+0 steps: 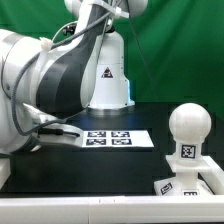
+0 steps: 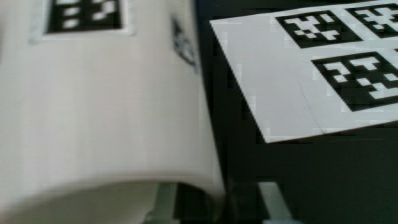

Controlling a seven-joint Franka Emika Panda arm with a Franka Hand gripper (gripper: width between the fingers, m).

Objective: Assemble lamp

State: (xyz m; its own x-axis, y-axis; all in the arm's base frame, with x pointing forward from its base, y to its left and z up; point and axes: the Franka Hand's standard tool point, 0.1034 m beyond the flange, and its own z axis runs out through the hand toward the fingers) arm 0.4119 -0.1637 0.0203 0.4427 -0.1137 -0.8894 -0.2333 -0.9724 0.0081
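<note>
In the wrist view the white shade [image 2: 98,120] lies on its side on the black table and fills most of the picture, with a tag [image 2: 86,14] on its far end. My gripper [image 2: 219,208] is nearly shut. Its fingers [image 2: 173,205] are closed on the shade's near rim wall. In the exterior view the arm hides the gripper and the shade. The rounded bulb [image 1: 187,128] stands upright on the flat square base [image 1: 192,186] at the exterior view's right, well away from the gripper.
The marker board [image 1: 112,139] lies flat on the table in the middle and shows in the wrist view [image 2: 311,70] just beside the shade. The robot's own white pedestal [image 1: 105,75] stands behind it. The arm's bulky links [image 1: 40,90] fill the exterior view's left.
</note>
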